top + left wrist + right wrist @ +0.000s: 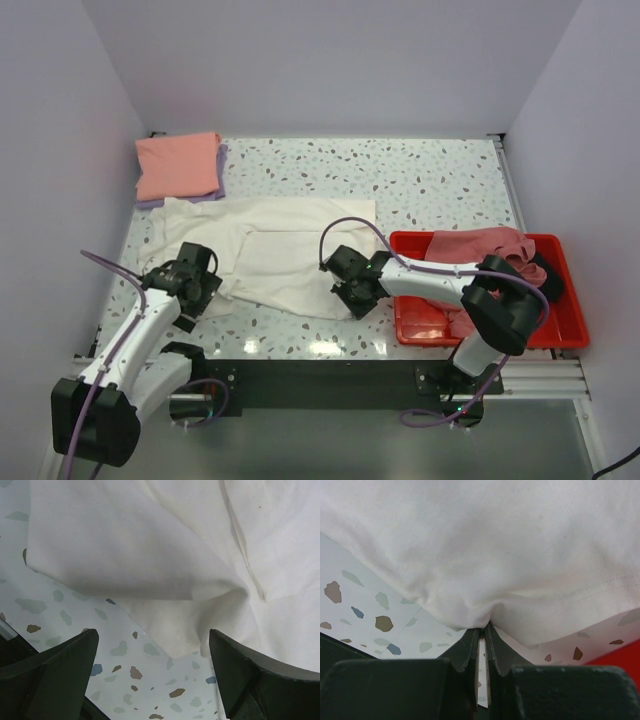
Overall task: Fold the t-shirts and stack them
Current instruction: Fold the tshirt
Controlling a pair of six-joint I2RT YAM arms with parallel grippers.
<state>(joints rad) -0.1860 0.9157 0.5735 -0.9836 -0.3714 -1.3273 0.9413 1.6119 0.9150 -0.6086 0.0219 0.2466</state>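
Note:
A large cream-white t-shirt [280, 250] lies spread across the middle of the table. My right gripper [348, 296] is shut on its near right hem, and the cloth [485, 555] bunches at the fingertips. My left gripper [200, 295] is open at the shirt's near left corner [175, 630], with the cloth edge just ahead of the gap between the fingers [65, 665] and the bare table under them. A folded salmon-pink t-shirt [178, 165] lies on a lavender one [222, 168] at the far left. A dusty rose t-shirt [480, 245] and a black one [550, 280] lie in the tray.
A red plastic tray [560, 330] stands at the near right, beside my right arm. The speckled table [420, 180] shows bare at the far right. White walls close in the sides and back.

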